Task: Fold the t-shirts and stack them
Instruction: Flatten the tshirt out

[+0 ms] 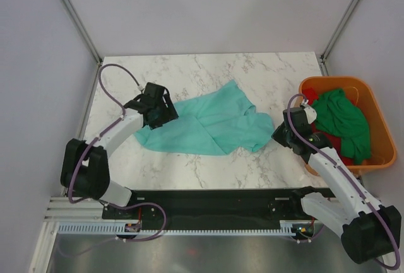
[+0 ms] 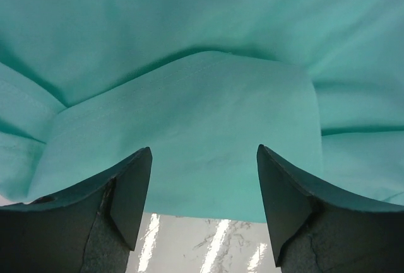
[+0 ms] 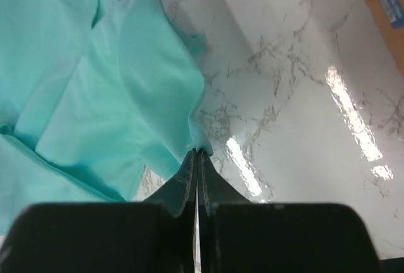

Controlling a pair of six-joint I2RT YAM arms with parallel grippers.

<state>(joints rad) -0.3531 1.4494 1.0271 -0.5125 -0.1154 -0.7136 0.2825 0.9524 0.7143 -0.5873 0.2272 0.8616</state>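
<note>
A light teal t-shirt lies crumpled and partly folded in the middle of the marble table. My left gripper is at its left edge, open, with a folded teal flap just beyond the fingertips and nothing between them. My right gripper is at the shirt's right edge, shut on a corner of the teal shirt, low over the table. A dark green t-shirt and a red one lie in the orange tub.
The orange plastic tub stands at the table's right edge, close behind my right arm. Bare marble table lies behind and in front of the teal shirt. Grey walls enclose the table on three sides.
</note>
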